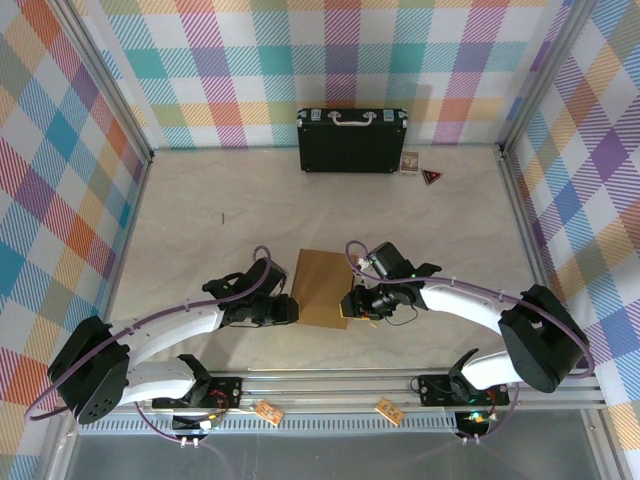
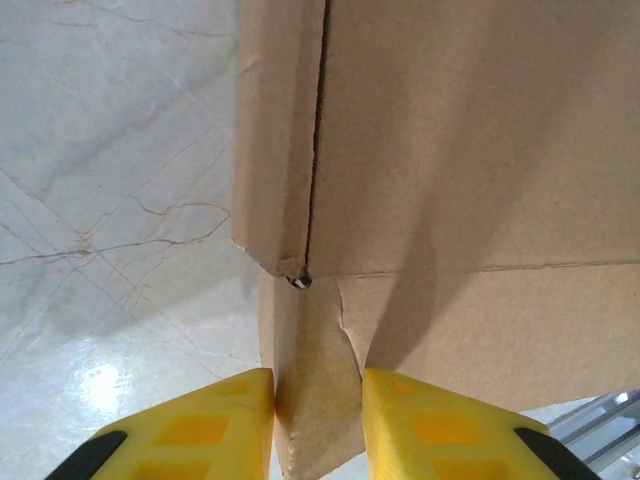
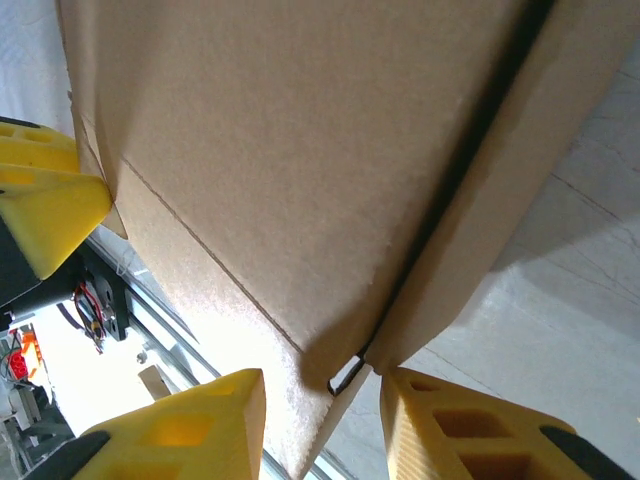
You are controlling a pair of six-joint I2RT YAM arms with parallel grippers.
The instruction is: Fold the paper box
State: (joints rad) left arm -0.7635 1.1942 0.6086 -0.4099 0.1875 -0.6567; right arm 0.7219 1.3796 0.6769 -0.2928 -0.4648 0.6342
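**Paper box held at its near end by the right gripper.** The paper box (image 1: 322,288) is taken as the reference for all positions. It is a partly folded piece of brown cardboard lying over the table (image 1: 200,220), with the black case (image 1: 352,140) well beyond its far edge and the arm bases off its near edge.

Its long axis runs from the near edge toward the case, slightly skewed. In the overhead view its broad face is uppermost.

The left gripper (image 1: 293,311) meets the box at the near left corner. In the left wrist view the left gripper (image 2: 318,405) has its yellow pads (image 2: 235,415) part open on either side of a narrow flap. This flap hangs below the box's side wall (image 2: 275,130), but the left gripper is not yet clamped on the cardboard.

The right gripper (image 1: 347,305) meets the box at the near right corner. In the right wrist view the right gripper (image 3: 322,425) brackets the corner where the main panel (image 3: 300,150) joins a turned side flap (image 3: 470,200). Its pads sit against the cardboard on either side, and it is judged to be gripping.

Both grippers lie at the same end of the box, one per corner, and neither is nearer than the other. The unheld length of the box extends away from them toward the case. Any further fold therefore likely hinges across the short axis or along the side walls. The right gripper would have to release first.
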